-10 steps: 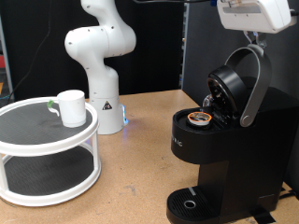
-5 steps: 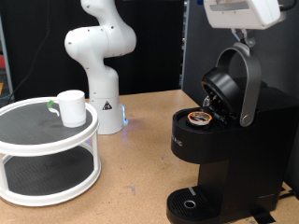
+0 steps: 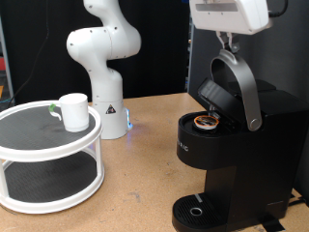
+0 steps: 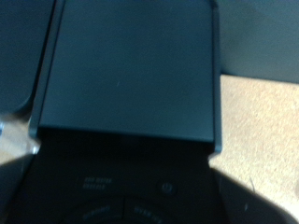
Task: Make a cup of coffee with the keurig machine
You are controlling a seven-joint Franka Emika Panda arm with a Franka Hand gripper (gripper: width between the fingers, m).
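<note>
While the exterior view showed the gripper (image 3: pixel 226 42) at the top of the grey handle (image 3: pixel 245 92) of the coffee machine (image 3: pixel 232 155), the wrist view held only the machine's dark top (image 4: pixel 126 70) and a strip of tan table (image 4: pixel 262 131), with no fingers in sight; whether the fingers were wide or narrow could not be told from either. Compared with half a second before, the gripper had shifted toward the exterior view's left, and the lid (image 3: pixel 220 92) beneath it had swung further down over the chamber. Directly below the gripper, the pod (image 3: pixel 205 122) sat in the open chamber, brown top up. Well apart from the gripper, toward the exterior view's left and lower, the cup (image 3: pixel 74 111) stood upright on the top tier of a white round shelf (image 3: pixel 48 159), unmoved.
</note>
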